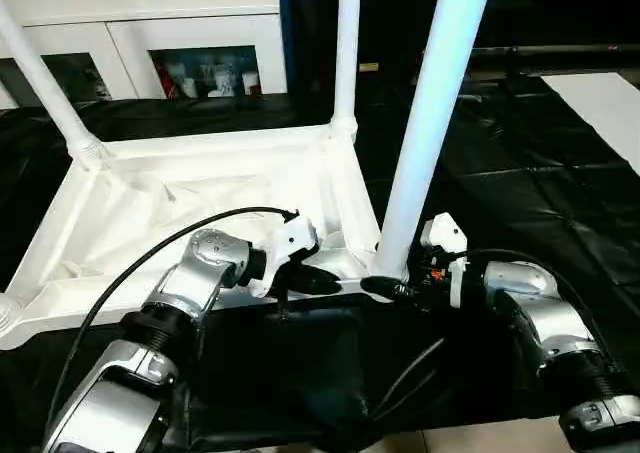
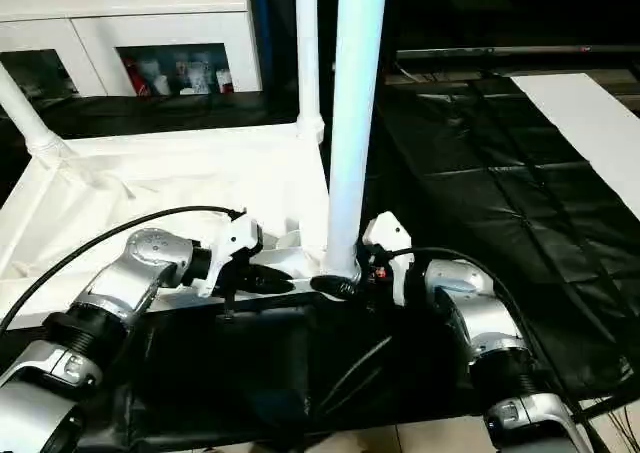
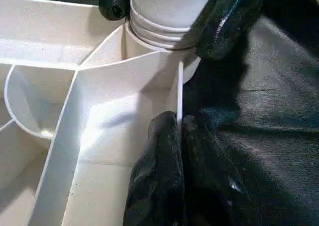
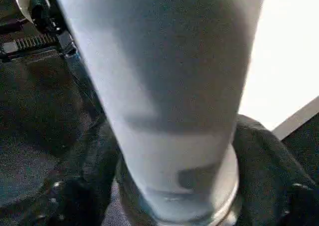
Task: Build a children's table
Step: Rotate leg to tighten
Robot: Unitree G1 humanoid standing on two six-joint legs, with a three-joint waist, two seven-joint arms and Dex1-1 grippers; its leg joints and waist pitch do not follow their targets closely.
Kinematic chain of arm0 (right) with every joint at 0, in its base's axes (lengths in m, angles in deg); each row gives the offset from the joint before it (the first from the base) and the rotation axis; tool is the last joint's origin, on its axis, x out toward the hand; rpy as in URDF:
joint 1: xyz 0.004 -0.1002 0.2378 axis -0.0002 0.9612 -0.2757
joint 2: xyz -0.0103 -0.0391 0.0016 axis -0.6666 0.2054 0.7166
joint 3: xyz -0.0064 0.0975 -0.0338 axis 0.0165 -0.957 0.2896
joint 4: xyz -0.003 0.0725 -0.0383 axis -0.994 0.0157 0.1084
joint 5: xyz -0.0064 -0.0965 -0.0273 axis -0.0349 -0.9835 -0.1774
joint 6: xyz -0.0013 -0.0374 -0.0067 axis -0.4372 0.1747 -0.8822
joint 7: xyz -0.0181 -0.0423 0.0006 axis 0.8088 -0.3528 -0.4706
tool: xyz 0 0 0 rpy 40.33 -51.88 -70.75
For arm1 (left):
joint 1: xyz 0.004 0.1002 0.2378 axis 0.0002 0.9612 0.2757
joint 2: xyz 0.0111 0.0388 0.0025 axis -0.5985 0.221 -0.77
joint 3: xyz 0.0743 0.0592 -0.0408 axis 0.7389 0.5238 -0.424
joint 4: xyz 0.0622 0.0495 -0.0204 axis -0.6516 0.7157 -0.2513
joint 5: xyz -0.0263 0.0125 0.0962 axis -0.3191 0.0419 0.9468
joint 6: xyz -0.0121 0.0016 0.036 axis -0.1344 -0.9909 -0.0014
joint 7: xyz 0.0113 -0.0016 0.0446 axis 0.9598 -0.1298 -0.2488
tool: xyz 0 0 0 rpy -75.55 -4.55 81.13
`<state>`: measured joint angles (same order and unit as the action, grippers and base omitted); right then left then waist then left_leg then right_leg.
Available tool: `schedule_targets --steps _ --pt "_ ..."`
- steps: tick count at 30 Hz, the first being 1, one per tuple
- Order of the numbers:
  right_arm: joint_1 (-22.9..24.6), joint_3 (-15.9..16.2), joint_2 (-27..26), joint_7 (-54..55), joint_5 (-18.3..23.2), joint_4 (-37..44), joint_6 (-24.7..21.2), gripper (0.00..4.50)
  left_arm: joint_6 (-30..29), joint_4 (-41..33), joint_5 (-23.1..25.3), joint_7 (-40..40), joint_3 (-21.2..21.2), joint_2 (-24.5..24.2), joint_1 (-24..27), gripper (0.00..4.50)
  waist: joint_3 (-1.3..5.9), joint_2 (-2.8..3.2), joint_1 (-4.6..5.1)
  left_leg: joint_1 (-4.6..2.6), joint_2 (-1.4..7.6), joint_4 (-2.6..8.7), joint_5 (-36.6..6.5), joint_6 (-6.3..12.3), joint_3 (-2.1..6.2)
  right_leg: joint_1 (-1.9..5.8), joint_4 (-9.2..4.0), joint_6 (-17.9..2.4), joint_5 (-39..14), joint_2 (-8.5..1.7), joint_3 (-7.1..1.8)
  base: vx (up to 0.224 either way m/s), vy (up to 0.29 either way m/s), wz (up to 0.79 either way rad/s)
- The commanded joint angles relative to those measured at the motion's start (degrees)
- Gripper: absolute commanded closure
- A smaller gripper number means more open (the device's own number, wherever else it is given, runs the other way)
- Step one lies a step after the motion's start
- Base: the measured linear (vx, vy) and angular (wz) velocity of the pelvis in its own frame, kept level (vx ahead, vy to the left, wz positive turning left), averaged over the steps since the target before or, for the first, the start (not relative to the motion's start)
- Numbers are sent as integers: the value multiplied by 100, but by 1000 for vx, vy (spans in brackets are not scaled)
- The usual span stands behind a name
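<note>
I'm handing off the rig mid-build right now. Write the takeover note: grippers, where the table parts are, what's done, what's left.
Left gripper: shut on the tabletop's near rim.
Right gripper: fingers around the base of the near-right leg at its corner socket.
Tabletop: upside down on the black sheet.
Done: far-left leg, far-right leg, near-left leg and near-right leg stand in their sockets.
Left: check the near-right leg's seating.

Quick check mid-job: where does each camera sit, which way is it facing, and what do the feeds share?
Head pair: looks forward and down over both silver forearms at the upturned table top.
Left wrist: looks along the left gripper, pinching the top's rim.
Right wrist: looks along the right gripper, fingers around the near leg at its base.
Shared: the left wrist view also catches the right gripper's fingers on that leg.
</note>
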<state>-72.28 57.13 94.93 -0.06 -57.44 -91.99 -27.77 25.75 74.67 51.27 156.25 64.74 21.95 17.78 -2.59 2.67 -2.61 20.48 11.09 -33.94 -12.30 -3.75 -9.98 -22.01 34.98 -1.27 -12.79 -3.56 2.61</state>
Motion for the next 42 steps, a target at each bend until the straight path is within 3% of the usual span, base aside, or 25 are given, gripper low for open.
schedule_targets --steps 1,5,6,8,10,13,15,17,21,25,26,30,33,38,39,42 --pt "88 4 35 -55 -44 173 -92 135 -42 24 -108 172 72 37 166 450 336 -127 4 9 206 322 -92 740 23 298 -338 -1466 80 -415 -227 0 0 0" --pt "87 -38 21 8 24 187 -127 167 -33 53 -118 177 54 31 160 450 338 -105 10 13 206 320 -116 739 25 302 -340 -1486 104 -417 -221 0 0 0" --pt "59 -164 -94 305 32 76 -123 167 -27 161 -110 54 15 99 116 450 343 -63 12 6 205 317 -122 720 28 301 -340 -1491 108 -419 -222 0 0 0" --pt "-57 -427 -340 995 36 -217 -157 173 -45 352 -38 -320 -55 223 21 450 342 -78 33 16 196 321 -120 685 28 303 -343 -1504 131 -418 -225 0 0 0" --pt "-147 -565 -481 1453 9 -444 -190 178 -35 488 26 -579 -89 301 -50 450 326 -65 88 -13 187 349 -340 502 39 289 -394 -1496 -246 -425 -221 0 0 0" --pt "-362 -865 -1020 2924 -122 -1025 -157 179 -187 1006 253 -1829 -262 675 -367 450 322 -37 138 -22 173 361 -502 270 51 305 -420 -1442 -519 -421 -231 0 0 0" --pt "-430 -922 -1170 3345 -164 -1160 -163 181 -278 1129 273 -2202 -339 798 -453 450 319 -46 153 -24 167 362 -452 264 48 297 -414 -1438 -402 -412 -238 0 0 0" --pt "-650 -952 -1488 4463 -407 -1574 -75 181 -412 1379 310 -2991 -480 1080 -636 450 322 -31 173 -17 159 358 -409 233 52 304 -416 -1464 -304 -420 -239 0 0 0" --pt "-866 -924 -1818 5167 -614 -1903 10 181 -403 1588 346 -3412 -527 1337 -758 450 339 -5 208 2 132 344 -403 327 52 324 -418 -1461 -197 -414 -230 0 0 0" --pt "-876 -691 -2046 4496 -678 -1726 515 181 -251 1635 445 -3298 -381 1418 -763 450 340 -5 208 15 146 341 -499 475 49 332 -439 -1429 -306 -428 -234 0 0 0" --pt "-830 -753 -2078 4181 -521 -1591 637 125 -205 1599 479 -3188 -327 1394 -737 450 351 0 208 24 149 335 -422 534 51 344 -417 -1444 -151 -429 -235 0 0 0" --pt "-774 -744 -1952 3803 -394 -1369 640 102 -99 1507 503 -2895 -215 1308 -683 450 367 13 212 38 158 309 -212 734 58 349 -361 -1543 391 -423 -225 0 0 0" --pt "-630 -736 -1445 2953 -114 -978 413 63 15 1317 477 -2346 -67 1126 -590 450 344 3 229 28 156 317 -412 794 49 352 -407 -1556 69 -425 -215 0 0 0" --pt "-163 -395 -590 1758 -281 -365 458 62 156 1077 400 -1516 84 880 -434 450 347 -1 198 28 175 304 -387 817 48 346 -421 -1500 -62 -412 -221 0 0 0" --pt "-17 -362 -367 1412 -224 -130 425 62 239 984 378 -1220 149 789 -381 450 336 -37 190 47 169 308 -382 842 47 357 -422 -1491 -75 -413 -216 0 0 0" --pt "130 -384 -143 975 -65 152 288 62 178 839 312 -839 199 661 -312 450 333 -67 158 33 180 310 -371 883 37 335 -421 -1476 -173 -414 -217 0 0 0"
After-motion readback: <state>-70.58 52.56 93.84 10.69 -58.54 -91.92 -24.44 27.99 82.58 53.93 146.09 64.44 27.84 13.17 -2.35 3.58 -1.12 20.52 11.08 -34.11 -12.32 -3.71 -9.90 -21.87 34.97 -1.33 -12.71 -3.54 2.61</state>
